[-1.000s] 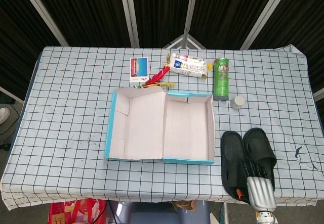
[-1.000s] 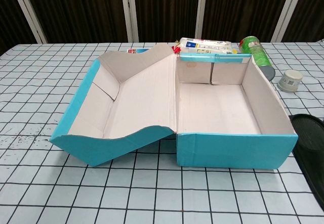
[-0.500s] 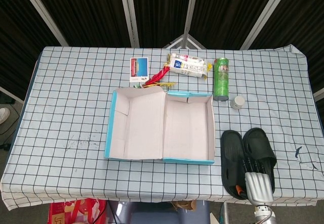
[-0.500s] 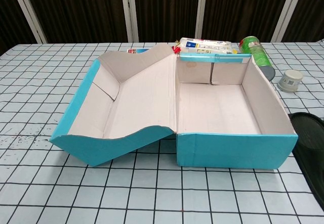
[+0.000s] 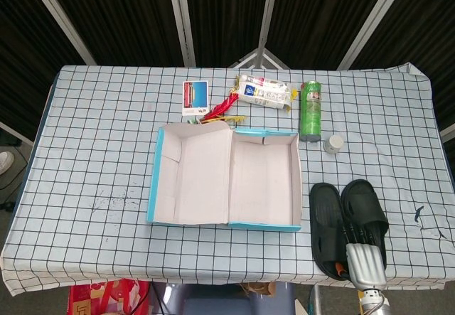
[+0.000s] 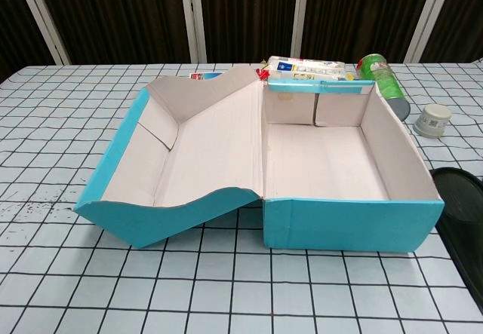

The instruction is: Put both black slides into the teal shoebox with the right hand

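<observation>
In the head view, the teal shoebox (image 5: 226, 184) lies open at table centre, its lid folded out to the left and both halves showing bare cardboard. The two black slides lie side by side just right of the box: the left slide (image 5: 326, 226) nearest the box wall, the right slide (image 5: 364, 212) beside it. The right hand (image 5: 361, 254) reaches in from the near table edge, its fingers over the gap between the slides near their middle; whether they are closed on either slide cannot be determined from this angle. The left hand is not visible. Behind the box lie a green canister (image 5: 311, 109), a small white jar (image 5: 333, 143), a snack packet (image 5: 264, 91) and a card (image 5: 195, 95). In the chest view, the shoebox (image 6: 324, 217) fills the frame, interior empty; only an edge of the left slide (image 6: 462, 213) shows at the right margin, and neither hand appears. Assessed step: first pickup, neither slide yet boxed. The next move requires a secure grip on one slide, a lift above the box wall, and a leftward carry. Compared with the earlier head frames, the hand has shifted slightly over the slides, and the left slide sits marginally nearer the box.
</observation>
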Robot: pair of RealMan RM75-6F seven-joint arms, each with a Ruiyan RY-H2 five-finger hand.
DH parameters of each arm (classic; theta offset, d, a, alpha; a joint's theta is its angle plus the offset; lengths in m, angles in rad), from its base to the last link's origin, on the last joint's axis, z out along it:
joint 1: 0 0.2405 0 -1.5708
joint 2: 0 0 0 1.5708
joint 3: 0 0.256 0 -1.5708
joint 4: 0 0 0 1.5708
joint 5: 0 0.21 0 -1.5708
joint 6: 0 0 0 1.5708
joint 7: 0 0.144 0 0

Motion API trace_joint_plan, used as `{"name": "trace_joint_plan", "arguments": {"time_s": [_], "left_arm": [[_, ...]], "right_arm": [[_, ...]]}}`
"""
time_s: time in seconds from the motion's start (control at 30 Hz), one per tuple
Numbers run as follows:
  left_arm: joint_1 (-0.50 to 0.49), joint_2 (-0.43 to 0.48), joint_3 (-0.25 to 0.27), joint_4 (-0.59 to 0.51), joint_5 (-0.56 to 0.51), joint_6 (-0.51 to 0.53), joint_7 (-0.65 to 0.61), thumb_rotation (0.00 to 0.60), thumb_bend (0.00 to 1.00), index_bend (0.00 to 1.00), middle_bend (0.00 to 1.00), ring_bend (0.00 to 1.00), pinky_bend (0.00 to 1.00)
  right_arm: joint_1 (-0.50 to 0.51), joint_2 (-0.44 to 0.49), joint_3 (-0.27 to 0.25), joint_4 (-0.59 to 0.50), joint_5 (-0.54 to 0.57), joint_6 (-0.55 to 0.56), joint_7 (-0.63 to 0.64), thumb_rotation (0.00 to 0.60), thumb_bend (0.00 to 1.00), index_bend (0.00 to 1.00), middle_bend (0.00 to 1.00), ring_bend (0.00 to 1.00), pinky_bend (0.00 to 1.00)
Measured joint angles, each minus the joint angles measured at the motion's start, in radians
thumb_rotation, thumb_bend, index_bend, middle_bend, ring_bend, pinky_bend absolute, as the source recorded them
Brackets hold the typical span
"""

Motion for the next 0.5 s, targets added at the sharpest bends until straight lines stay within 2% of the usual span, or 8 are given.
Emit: {"name": "trace_joint_plan", "arguments": {"time_s": [0.27, 0.5], "left_arm": [[-0.001, 0.001, 0.000, -0.001, -0.003, -0.003, 0.000, 0.600, 0.37, 0.11, 0.05, 0.00, 0.09], [0.001, 0.002, -0.003, -0.003, -0.008, -0.001, -0.003, 0.600, 0.37, 0.11, 0.05, 0.00, 0.09]], "right_arm": [[0.028, -0.012, 0.006, 0.002, 0.023, -0.033, -0.032, 0.600, 0.26, 0.01, 0.05, 0.00, 0.07], [0.057, -0.011, 0.023, -0.016, 0.031, -0.046, -0.047, 0.600, 0.26, 0.24, 0.23, 0.07, 0.06]]}}
